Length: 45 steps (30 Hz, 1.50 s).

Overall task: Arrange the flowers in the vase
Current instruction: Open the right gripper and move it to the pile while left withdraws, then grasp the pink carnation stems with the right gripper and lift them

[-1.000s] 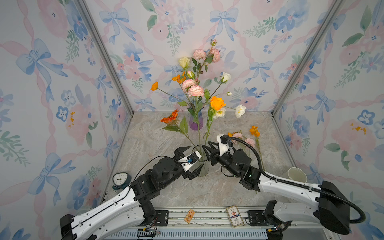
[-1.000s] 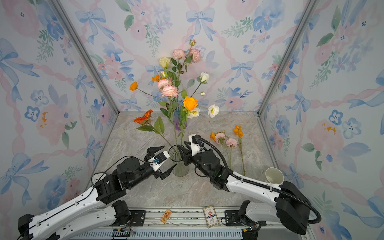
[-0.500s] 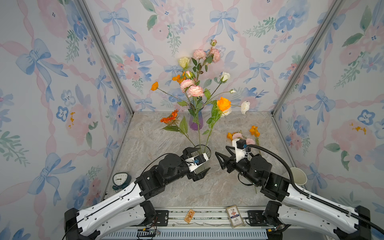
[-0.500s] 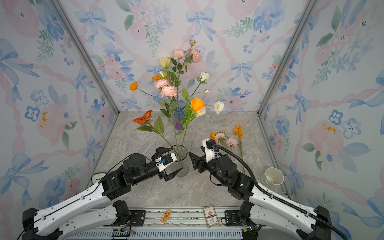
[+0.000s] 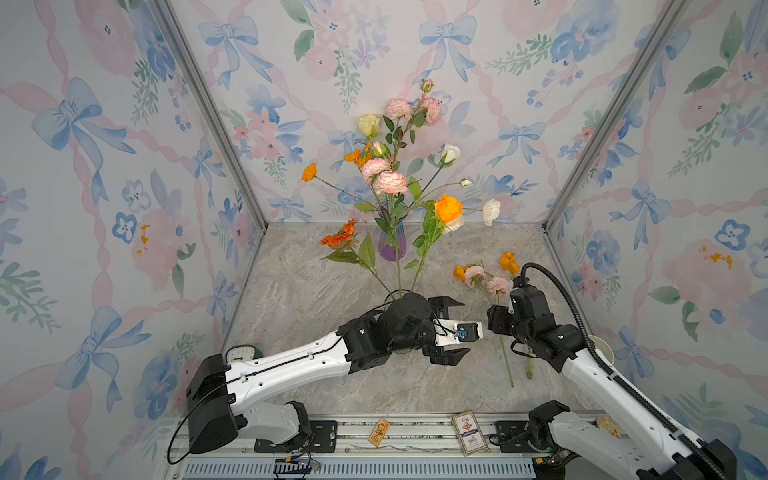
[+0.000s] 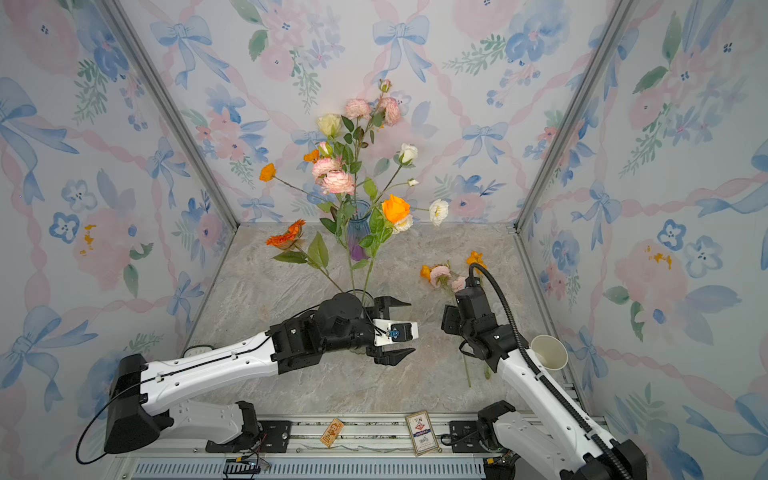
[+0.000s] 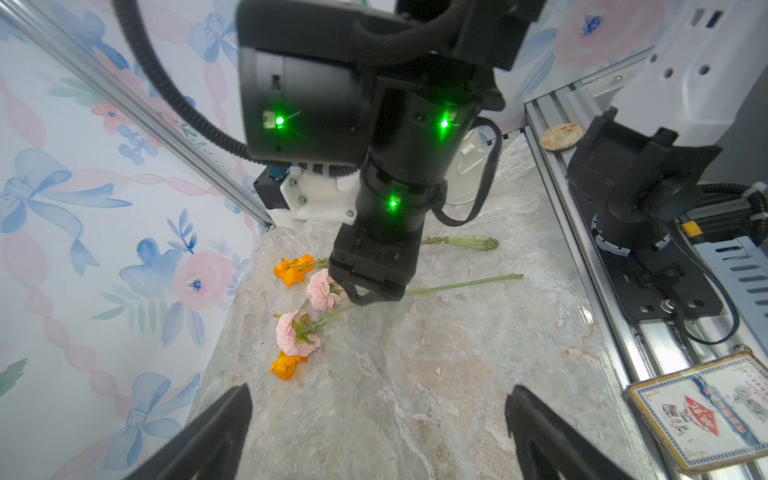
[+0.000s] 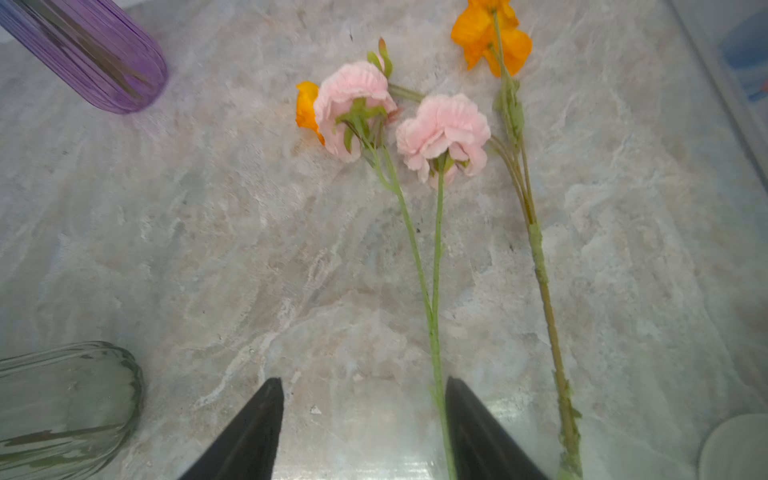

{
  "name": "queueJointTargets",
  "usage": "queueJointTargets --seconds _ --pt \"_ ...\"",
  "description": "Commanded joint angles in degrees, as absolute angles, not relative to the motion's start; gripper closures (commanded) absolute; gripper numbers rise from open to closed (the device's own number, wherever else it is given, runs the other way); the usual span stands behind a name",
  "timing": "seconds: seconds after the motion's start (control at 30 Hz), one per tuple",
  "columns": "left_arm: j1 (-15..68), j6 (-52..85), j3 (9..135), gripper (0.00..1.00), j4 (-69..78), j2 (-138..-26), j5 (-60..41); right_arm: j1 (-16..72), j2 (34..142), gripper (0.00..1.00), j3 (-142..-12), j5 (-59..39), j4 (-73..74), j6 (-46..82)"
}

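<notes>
A clear glass vase (image 8: pixel 62 407) holds an orange rose (image 5: pixel 448 208) and an orange gerbera (image 5: pixel 338 237); my left arm hides most of it in both top views. Behind it a purple vase (image 5: pixel 390 245) carries pink, cream and white flowers. Loose flowers lie on the table at the right: a two-headed pink stem (image 8: pixel 444 129) and an orange poppy stem (image 8: pixel 490 37). My right gripper (image 8: pixel 361 399) hovers open over the pink stem, which runs just inside one finger. My left gripper (image 5: pixel 455 328) is wide open and empty, beside the clear vase.
A paper cup (image 6: pixel 548 351) stands by the right wall. A small clock (image 5: pixel 241 353) sits at the front left. A card box (image 5: pixel 469 432) and a small tag (image 5: pixel 379 432) lie on the front rail. The cell walls close in on three sides.
My right gripper left the clear vase and moved right to the loose flowers; the orange rose stays in the vase. My left gripper slid right past the vase.
</notes>
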<state>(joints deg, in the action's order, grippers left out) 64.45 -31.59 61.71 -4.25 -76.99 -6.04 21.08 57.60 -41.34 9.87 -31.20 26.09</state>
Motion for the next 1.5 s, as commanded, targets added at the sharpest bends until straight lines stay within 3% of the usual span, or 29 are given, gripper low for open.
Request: queueJointTargets --seconds 0.0,0.33,0.73,1.07,1.23,1.47 --pt "64.51 -32.74 60.25 0.02 -5.63 -79.43 -9.76 19.09 62.75 0.40 -44.58 4.69 -37.06 27.44" --pt "67.50 -31.29 57.04 0.02 -5.56 -78.31 -6.95 15.39 82.01 0.54 -48.33 6.76 -34.39 25.15" --pt "67.74 -30.85 57.02 0.02 -5.56 -79.11 -7.41 14.24 85.88 0.54 -48.17 8.06 -32.71 24.96" --pt "67.72 -30.89 56.95 0.02 -5.61 -78.86 -6.77 14.34 89.30 0.73 -49.41 5.30 -32.70 24.04" --pt "67.75 -30.94 56.91 0.02 -5.62 -78.25 -6.43 15.32 87.65 0.98 -48.47 3.41 -30.82 22.91" --pt "65.33 -30.88 57.31 0.02 -5.56 -76.18 -9.02 16.70 79.58 1.00 -45.53 -1.47 -23.72 20.27"
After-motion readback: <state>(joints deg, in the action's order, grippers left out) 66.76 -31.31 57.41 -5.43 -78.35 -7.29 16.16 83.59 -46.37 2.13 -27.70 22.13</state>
